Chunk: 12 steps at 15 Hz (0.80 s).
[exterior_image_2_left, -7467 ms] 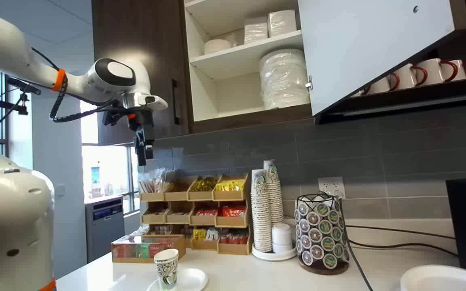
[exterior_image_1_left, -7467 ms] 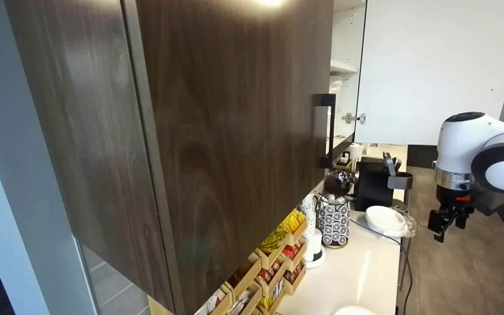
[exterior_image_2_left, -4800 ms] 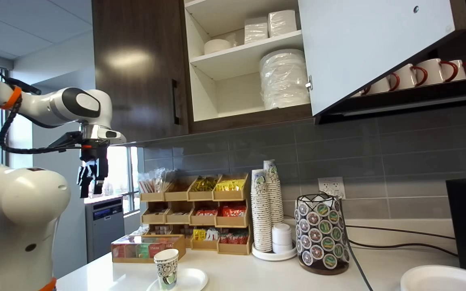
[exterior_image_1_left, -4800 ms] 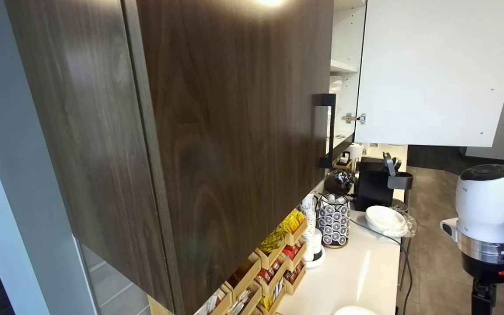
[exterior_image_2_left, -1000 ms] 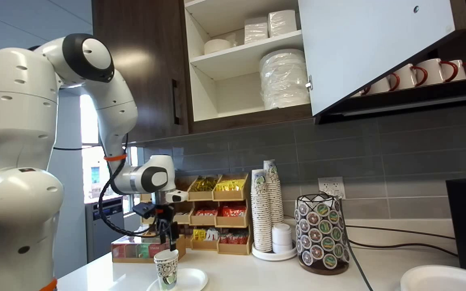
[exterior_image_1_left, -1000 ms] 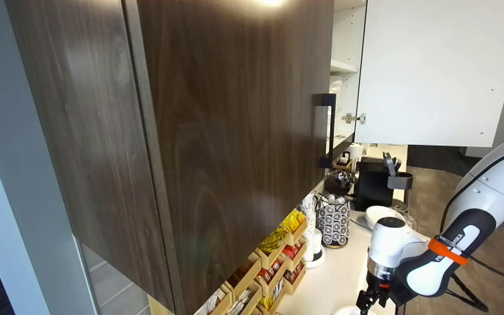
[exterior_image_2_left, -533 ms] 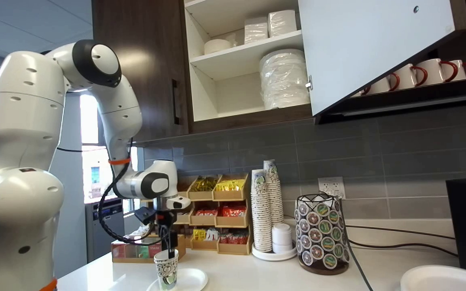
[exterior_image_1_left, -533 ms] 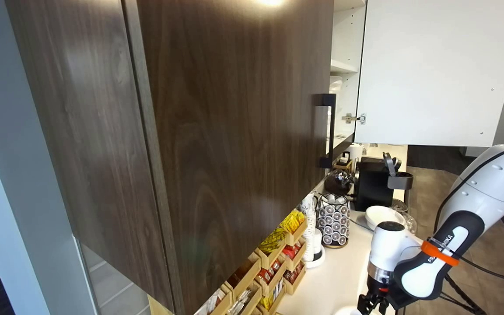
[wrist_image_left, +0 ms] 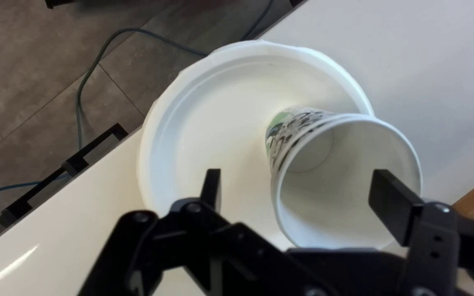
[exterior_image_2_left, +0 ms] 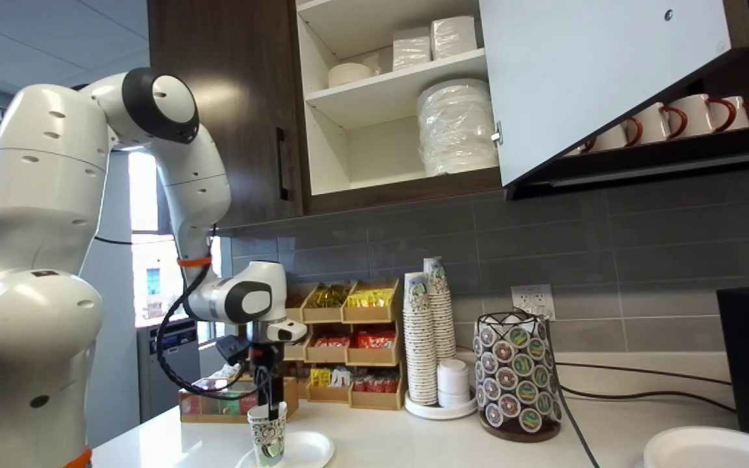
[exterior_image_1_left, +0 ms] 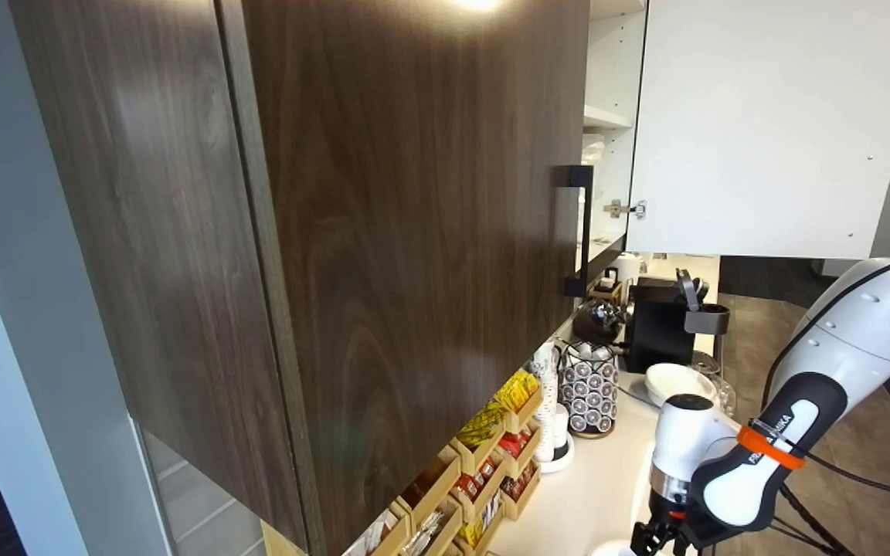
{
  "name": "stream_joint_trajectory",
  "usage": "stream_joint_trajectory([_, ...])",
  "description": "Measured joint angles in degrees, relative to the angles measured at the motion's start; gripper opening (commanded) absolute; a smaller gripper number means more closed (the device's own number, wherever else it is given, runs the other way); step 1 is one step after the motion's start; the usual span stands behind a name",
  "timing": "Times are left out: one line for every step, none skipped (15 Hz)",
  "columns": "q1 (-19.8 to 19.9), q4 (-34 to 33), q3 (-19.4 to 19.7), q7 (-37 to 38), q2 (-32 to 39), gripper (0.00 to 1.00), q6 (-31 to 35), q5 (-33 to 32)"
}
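Note:
A patterned paper cup stands upright on a white plate on the counter. My gripper points down at the cup's mouth, with one black finger reaching inside the rim. In the wrist view my gripper is open. One finger is over the mouth of the cup, the other is outside it above the plate. The near cup wall lies between the fingers, apart from both pads. In an exterior view the gripper is partly cut off at the bottom edge and the cup is out of view.
A tea box and a wooden packet rack stand behind the arm. Cup stacks, a pod carousel and a white bowl stand farther along. An open cabinet door hangs above. The counter edge is close to the plate.
The arm swung down from beside the upper cabinet to the counter. In the last second the gripper lowered slightly, one finger going into the cup's mouth. Cup and plate have not moved.

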<state>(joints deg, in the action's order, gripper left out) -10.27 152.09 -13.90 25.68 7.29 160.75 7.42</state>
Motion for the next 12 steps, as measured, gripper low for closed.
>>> stream_joint_trajectory([-0.05,-0.01,0.0,-0.15,0.11,0.81,0.0,0.5])
stream_joint_trajectory([-0.1,-0.03,0.0,-0.25,0.22,0.7,0.0,0.96])
stream_joint_trajectory([-0.14,-0.07,0.0,-0.29,0.35,0.61,0.0,1.37])
stream_joint_trajectory([-0.17,-0.11,0.0,-0.32,0.46,0.52,0.0,1.76])
stream_joint_trajectory([-0.21,-0.16,0.0,-0.35,0.55,0.45,0.0,2.16])
stream_joint_trajectory([-0.25,-0.21,0.0,-0.36,0.61,0.35,0.0,2.48])
stream_joint_trajectory([-0.27,-0.24,0.0,-0.37,0.65,0.3,0.0,2.66])
stream_joint_trajectory([-0.28,-0.26,0.03,-0.37,0.67,0.21,0.0,2.72])
stream_joint_trajectory([-0.28,-0.27,0.05,-0.37,0.68,0.14,0.0,2.76])
stream_joint_trajectory([-0.28,-0.28,0.09,-0.37,0.68,0.03,0.0,2.76])
stream_joint_trajectory([-0.28,-0.28,0.15,-0.37,0.68,0.0,0.0,2.76])
stream_joint_trajectory([-0.29,-0.3,0.24,-0.37,0.68,0.0,0.0,2.76])
